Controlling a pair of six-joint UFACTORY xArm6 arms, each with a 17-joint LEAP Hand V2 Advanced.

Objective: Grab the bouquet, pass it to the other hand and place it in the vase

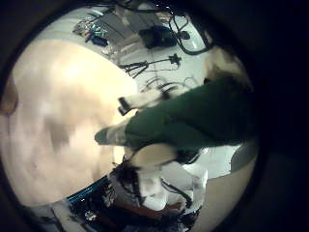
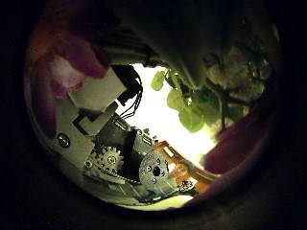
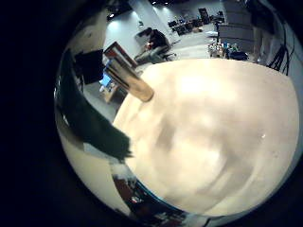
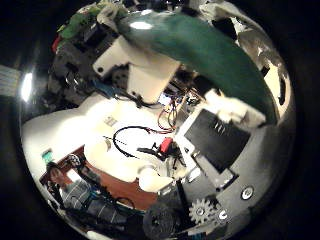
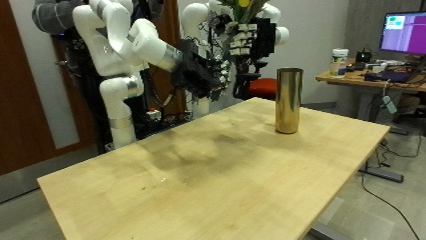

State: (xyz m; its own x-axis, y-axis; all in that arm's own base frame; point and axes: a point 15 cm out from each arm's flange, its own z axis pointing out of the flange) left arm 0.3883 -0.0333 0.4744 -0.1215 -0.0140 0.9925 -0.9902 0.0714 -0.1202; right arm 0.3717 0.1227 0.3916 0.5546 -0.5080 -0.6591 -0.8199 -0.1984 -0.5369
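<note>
Bouquet held high between the two hands, vase standing alone on the surface.

From the outside view, I see the bouquet (image 5: 241, 9) up at the top edge, its stems running down into my left hand (image 5: 256, 45), whose fingers look curled round them. My right hand (image 5: 200, 68) sits just beside and lower, and I cannot tell whether it grips anything. The tall golden vase (image 5: 286, 100) stands upright on the wooden surface (image 5: 200, 170), below the hands and apart from them. In the left little finger side view the green stem wrap (image 1: 188, 111) crosses close to the palm, with a hand (image 1: 154, 188) under it. The left thumb side view is filled with pink blooms (image 2: 72, 62) and green leaves (image 2: 187, 105). The right little finger side view shows the wrap's end (image 3: 90, 123) over the surface, with the vase (image 3: 128, 76) beyond it. In the right thumb side view the wrap (image 4: 200, 50) passes right by the palm.
</note>
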